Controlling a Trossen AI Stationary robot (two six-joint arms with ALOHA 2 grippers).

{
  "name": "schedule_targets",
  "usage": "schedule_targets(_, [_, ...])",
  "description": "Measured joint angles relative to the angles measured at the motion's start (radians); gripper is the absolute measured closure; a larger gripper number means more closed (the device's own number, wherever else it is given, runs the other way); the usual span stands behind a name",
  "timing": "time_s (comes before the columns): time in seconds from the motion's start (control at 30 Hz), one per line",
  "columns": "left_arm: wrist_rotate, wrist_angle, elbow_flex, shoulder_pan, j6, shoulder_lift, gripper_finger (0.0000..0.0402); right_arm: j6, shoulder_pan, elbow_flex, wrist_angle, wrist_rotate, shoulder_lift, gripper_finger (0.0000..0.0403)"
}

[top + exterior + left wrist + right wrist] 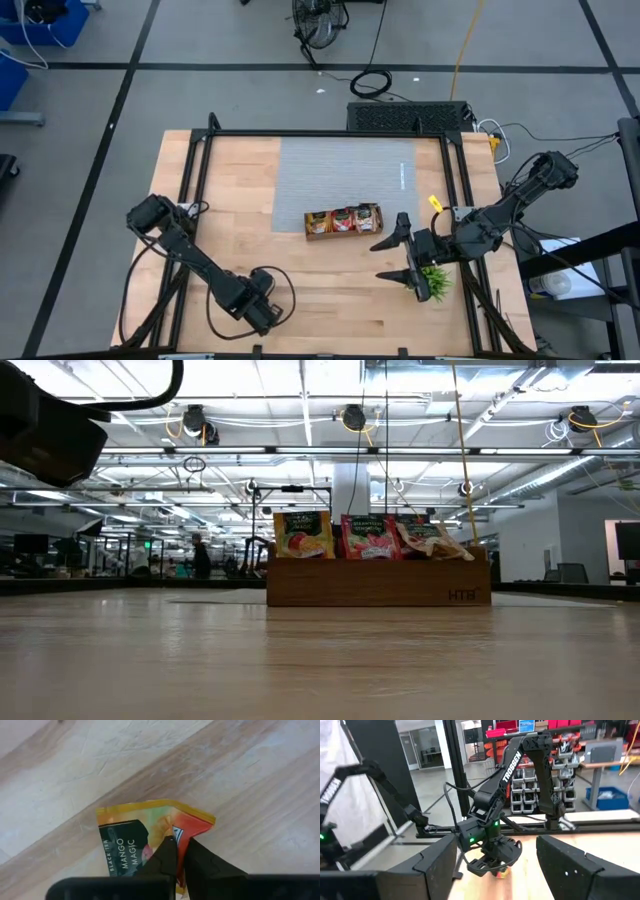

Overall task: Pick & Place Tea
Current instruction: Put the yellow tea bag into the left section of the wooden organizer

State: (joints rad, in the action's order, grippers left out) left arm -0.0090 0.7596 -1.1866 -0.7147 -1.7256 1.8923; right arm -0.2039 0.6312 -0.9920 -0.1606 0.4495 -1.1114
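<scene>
Grey floor [200, 100] crossed by dark lines, parts shelving [570, 760], bright ceiling lights [300, 380] overhead.

It was an industrial lab or workshop, with exposed ceiling ducts [400, 450], grey taped floor [90, 150] and parts-bin shelving [520, 790].

An orange-yellow mango tea sachet [145, 835] lies flat near the table's front edge, corner pinched.

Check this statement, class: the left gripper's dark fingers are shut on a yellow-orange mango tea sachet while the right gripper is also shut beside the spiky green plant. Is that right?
Not quite. The right gripper is open, fingers spread, as the high view shows. The rest holds: the left gripper is shut on the yellow-orange mango tea sachet, the right beside the spiky green plant.
</scene>
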Motion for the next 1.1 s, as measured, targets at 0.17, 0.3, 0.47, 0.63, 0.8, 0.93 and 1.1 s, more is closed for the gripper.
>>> schedule_targets(0.17, [0.008, 0.082, -0.031, 0.006, 0.053, -0.013, 0.0392, -0.119, -0.016, 0.000, 0.021, 0.000, 0.000, 0.0149])
schedule_targets(0.3, [0.009, 0.218, -0.102, 0.026, 0.172, -0.042, 0.0392, -0.194, -0.038, 0.000, 0.046, 0.001, 0.000, 0.0149])
schedule_targets(0.47, [0.005, 0.453, -0.229, 0.081, 0.410, -0.060, 0.0392, -0.340, -0.084, 0.000, 0.078, 0.034, 0.000, 0.0149])
schedule_targets(0.63, [-0.079, 0.668, -0.368, 0.149, 0.666, -0.060, 0.0392, -0.431, -0.143, 0.000, 0.101, 0.021, 0.000, 0.0149])
schedule_targets(0.8, [-0.224, 0.809, -0.496, 0.219, 0.910, -0.061, 0.0392, -0.412, -0.193, -0.032, 0.152, 0.009, 0.000, 0.0149])
schedule_targets(0.93, [-0.334, 0.810, -0.567, 0.274, 1.141, -0.089, 0.0392, -0.411, -0.247, -0.110, 0.227, -0.005, -0.004, 0.0149])
schedule_targets(1.1, [-0.424, 0.807, -0.633, 0.344, 1.415, -0.122, 0.0392, -0.406, -0.297, -0.160, 0.270, 0.011, -0.005, 0.0149])
